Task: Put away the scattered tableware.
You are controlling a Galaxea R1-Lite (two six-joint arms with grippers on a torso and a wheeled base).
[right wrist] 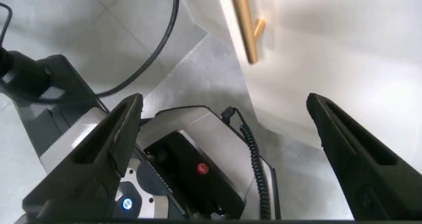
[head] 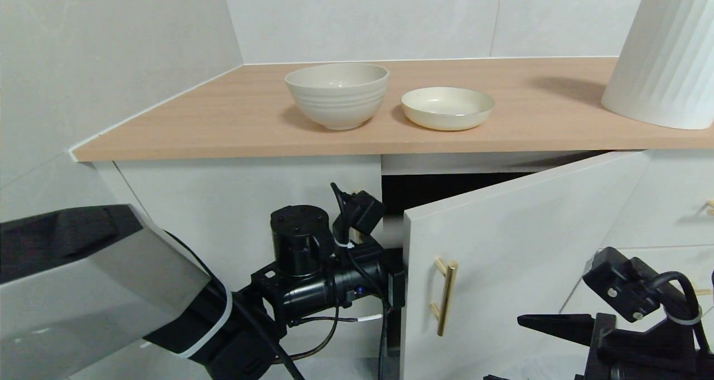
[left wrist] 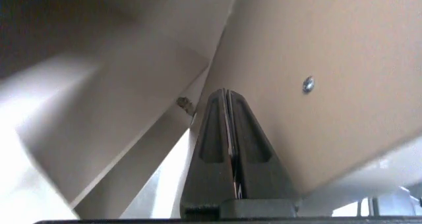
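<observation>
The left pincer is closed, its two fingers pressed flat together with nothing seen between them. It sits low at the free edge of the open cupboard door, against the door's inner side, where a small screw shows. The right pincer is spread wide and holds nothing. It hangs low before the door's outer face, near the gold handle.

Both pincers are well below the tableware. The bowl and the shallow dish stand upright on the desk, side by side and near each other but not touching. The bowl is on the robot's left, above the left arm. The dish is above the dark gap of the opened cupboard.

The desk has a wood-look top over white cupboard fronts, and pale tiled walls meet in a corner behind it. A white ribbed vessel stands at the desk's far right, cut off by the picture's edge. The floor is pale tile.

The cupboard's inside is too dark to make out. In the head view the door's edge hides the left pincer's tips.
</observation>
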